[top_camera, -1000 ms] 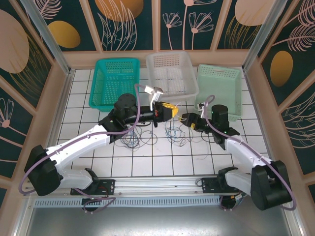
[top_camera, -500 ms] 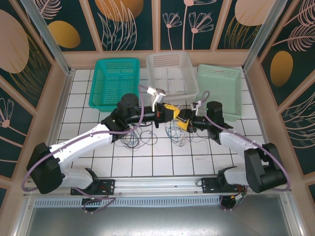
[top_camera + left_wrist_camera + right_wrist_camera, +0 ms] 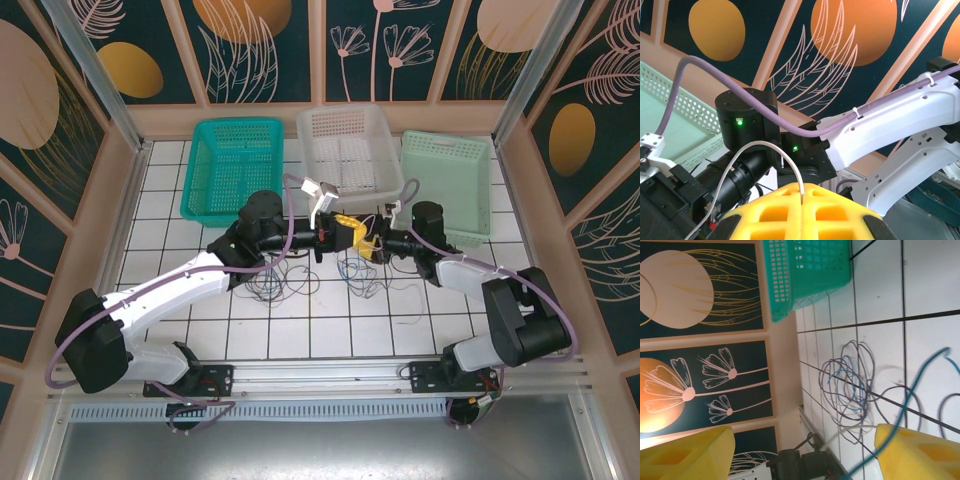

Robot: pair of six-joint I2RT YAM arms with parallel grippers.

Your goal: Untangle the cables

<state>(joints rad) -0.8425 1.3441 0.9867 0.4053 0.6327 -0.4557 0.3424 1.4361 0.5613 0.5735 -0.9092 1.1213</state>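
Cables, thin flexible looping wires in grey-white, blue and black [image 3: 285,278]: lying mostly in loose overlapping coils on the white tiled bench [image 3: 330,330], under and between the two arms.

Just changed: right end effector [image 3: 372,246] swung in from the right half of the bench, now close beside the left end effector [image 3: 345,228], almost tip to tip above the coils. Left one barely shifted, kept lifted off the tiles. Reads as setting up a two-handed move: one strand held up on the left, a second grip sought on the right to draw it clear of the knot. Separation hardly begun, judging by the heap lying interlaced.

Left end effector [image 3: 805,212]: yellow fingers pressed together, pinching one grey-white cable [image 3: 785,155], arcing up out of the seam between them and dropping away to the left.

Right end effector [image 3: 802,452]: yellow fingers spread wide, gripping nothing. Looks down on the cables [image 3: 847,385], with a blue cable [image 3: 916,382] slanting across the gap and passing in front of one finger, plus a pale strand [image 3: 855,429] crossing lower in the gap. Cannot tell about contact with either.
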